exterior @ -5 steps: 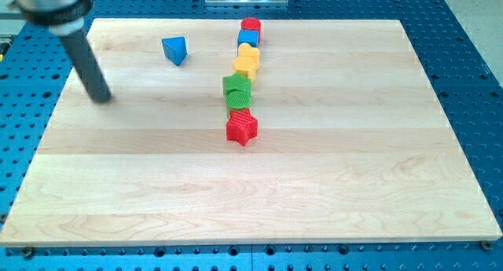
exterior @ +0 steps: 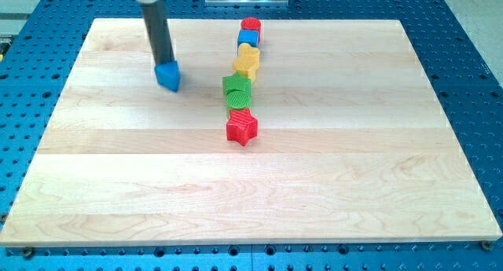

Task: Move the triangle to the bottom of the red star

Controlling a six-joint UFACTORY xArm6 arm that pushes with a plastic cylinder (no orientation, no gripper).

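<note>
The blue triangle lies on the wooden board, left of the column of blocks. My tip touches its top edge from the view's top. The red star sits at the bottom end of the column, to the right of and below the triangle. The rod rises from the tip toward the view's top left.
Above the red star runs a column of blocks: a green star and another green block, a yellow block, a blue block and a red block at the top.
My tip has swung from the board's left side to the right, reaching the blue triangle. The triangle has slid toward the view's bottom by a short way.
</note>
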